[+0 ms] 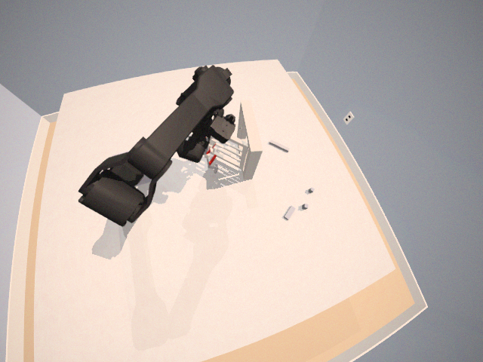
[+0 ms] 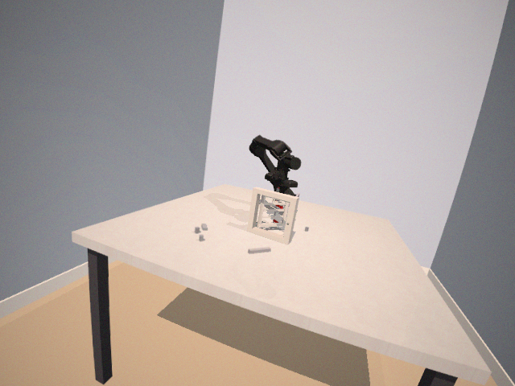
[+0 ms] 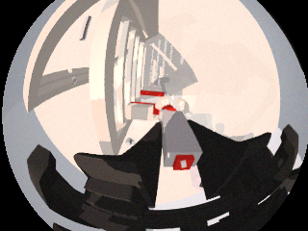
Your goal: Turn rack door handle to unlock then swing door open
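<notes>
Long, grey and boxy, with flat sides, for the upright handle (image 3: pixel 181 135). At its near end, a bright red patch (image 3: pixel 177 160) with a small pale square in the middle. At the top of the swung-out door, right between the two black fingers of the gripper (image 1: pixel 206 151) (image 2: pixel 278 190) (image 3: pixel 178 130). Clamped on the handle, with one finger pressed to each side (like a good tight pinch).

Below the handle, red pieces (image 1: pixel 212 159) (image 2: pixel 279 206) (image 3: pixel 152 92) by the free side of the door (image 1: pixel 228 149) (image 2: pixel 272 225) (image 3: pixel 130 53). Pale bars across the door, with gaps to see through. Open wide, out from the cream frame (image 1: pixel 255 128) (image 2: pixel 252 211) (image 3: pixel 98 72). Too hard to tell just how wide. Frame standing up, square, with a big hole in the middle and the door showing through it.

Above and beside all that, the black arm (image 1: pixel 171 132) (image 2: pixel 270 145), bent like an elbow. Under the frame, a pale table (image 1: pixel 272 253) (image 2: pixel 353 265) (image 3: pixel 231 58). Near the frame, a thin grey stick (image 1: pixel 278 145) (image 2: pixel 259 250) (image 3: pixel 85 28), lying flat. Farther off, a short grey block (image 1: pixel 289 213) (image 2: pixel 203 227) beside two little grey pegs (image 1: pixel 304 207) (image 2: pixel 201 238). On the wall, a white socket (image 1: pixel 348 118) with two dark holes.
</notes>
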`<move>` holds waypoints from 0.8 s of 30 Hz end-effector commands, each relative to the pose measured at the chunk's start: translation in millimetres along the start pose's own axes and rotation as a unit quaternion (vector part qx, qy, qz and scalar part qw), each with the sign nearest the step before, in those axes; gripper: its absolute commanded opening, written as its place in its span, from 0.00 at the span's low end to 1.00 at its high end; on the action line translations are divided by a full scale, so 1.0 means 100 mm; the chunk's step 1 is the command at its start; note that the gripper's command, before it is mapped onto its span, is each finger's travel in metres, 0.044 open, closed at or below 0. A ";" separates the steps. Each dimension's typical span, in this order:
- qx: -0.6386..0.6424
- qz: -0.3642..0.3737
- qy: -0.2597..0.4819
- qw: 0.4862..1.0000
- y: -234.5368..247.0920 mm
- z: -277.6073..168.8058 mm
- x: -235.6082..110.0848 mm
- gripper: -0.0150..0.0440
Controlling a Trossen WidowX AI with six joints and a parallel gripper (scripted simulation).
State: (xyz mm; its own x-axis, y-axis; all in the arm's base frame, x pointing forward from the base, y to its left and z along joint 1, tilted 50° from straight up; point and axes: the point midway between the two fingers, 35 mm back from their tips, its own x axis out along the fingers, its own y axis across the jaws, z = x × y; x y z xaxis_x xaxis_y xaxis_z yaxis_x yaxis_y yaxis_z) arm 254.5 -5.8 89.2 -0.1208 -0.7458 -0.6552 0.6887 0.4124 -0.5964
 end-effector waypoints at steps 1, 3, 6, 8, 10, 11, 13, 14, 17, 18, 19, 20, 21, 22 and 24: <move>-0.043 -0.001 -0.003 0.999 -0.10 0.02 0.00 0.27; -0.060 -0.001 -0.003 0.998 -0.15 0.04 0.00 0.27; -0.086 -0.001 -0.003 0.996 -0.21 0.06 0.00 0.27; -0.103 -0.001 -0.003 0.995 -0.25 0.08 0.00 0.27; -0.120 -0.002 -0.003 0.993 -0.29 0.09 0.00 0.27; -0.128 -0.002 -0.003 0.992 -0.31 0.10 0.00 0.27; -0.145 -0.002 -0.003 0.989 -0.35 0.12 0.00 0.27; -0.154 -0.002 -0.003 0.988 -0.37 0.14 0.00 0.27; -0.178 -0.002 -0.003 0.984 -0.42 0.17 0.00 0.27; -0.185 -0.002 -0.003 0.983 -0.44 0.18 0.00 0.27; -0.192 -0.002 -0.003 0.981 -0.46 0.19 0.00 0.27; -0.199 -0.002 -0.003 0.980 -0.47 0.20 0.00 0.27; -0.207 -0.002 -0.003 0.978 -0.49 0.21 0.00 0.27; -0.214 -0.002 -0.003 0.977 -0.50 0.22 0.00 0.27; -0.229 -0.002 -0.003 0.974 -0.54 0.24 0.00 0.27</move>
State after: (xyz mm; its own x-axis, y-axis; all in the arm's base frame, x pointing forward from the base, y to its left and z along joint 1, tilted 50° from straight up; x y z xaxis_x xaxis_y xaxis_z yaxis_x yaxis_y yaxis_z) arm 235.8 -35.8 126.4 -0.1222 -0.7467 -0.6539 0.3542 0.5826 -0.7315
